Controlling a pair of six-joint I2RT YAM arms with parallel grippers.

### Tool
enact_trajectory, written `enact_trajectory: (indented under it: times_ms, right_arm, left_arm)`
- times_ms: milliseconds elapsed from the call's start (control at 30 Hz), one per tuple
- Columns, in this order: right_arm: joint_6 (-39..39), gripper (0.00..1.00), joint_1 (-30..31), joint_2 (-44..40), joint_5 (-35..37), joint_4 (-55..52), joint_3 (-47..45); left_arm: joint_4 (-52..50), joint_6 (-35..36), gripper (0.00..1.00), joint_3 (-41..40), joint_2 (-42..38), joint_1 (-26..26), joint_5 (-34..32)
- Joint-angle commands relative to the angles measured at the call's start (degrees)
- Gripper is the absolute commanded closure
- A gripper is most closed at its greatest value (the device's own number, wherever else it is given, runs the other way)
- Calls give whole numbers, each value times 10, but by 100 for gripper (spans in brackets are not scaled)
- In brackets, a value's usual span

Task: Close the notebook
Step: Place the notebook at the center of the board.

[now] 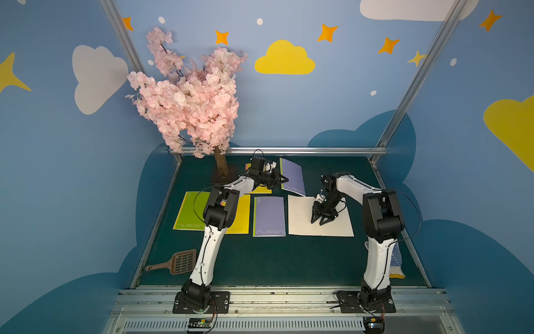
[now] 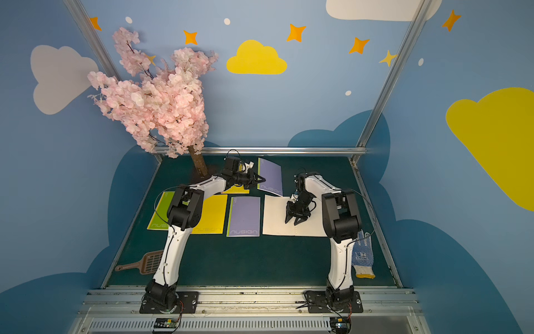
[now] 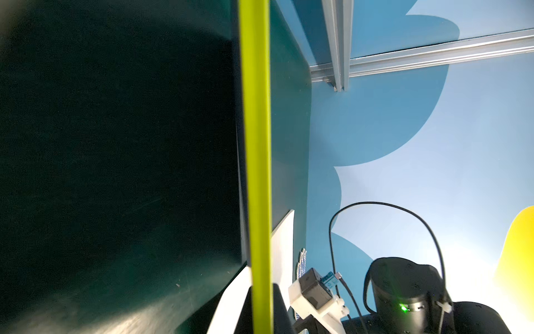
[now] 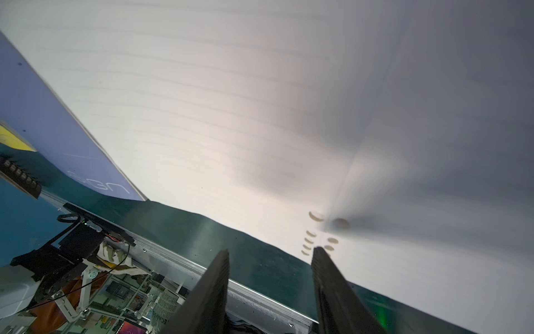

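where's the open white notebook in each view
Both top views: open notebook right of centre, pages up.
Left wrist: probably the white sliver beside the green strip.
Right wrist: fills most of the frame.
Landmark: flat purple notebook beside it, absent from the left wrist view.

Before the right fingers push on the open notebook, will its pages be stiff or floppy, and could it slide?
Probably floppy: the open notebook looks thin, its lined pages flat around the centre fold. Likely light too, so a sideways push from the right fingers may slide it on the green mat.
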Motion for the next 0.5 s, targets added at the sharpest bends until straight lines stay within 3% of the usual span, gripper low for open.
enact_trajectory:
  times_ms: [0,467]
  right_arm:
    - [3,51,2,-25,-20,9,-2]
    - [-1,51,1,-57,-30,15,-22]
  left_arm:
    - [-23,27,87,19,9,1,-2]
    - [-65,51,79,30,11,3,-31]
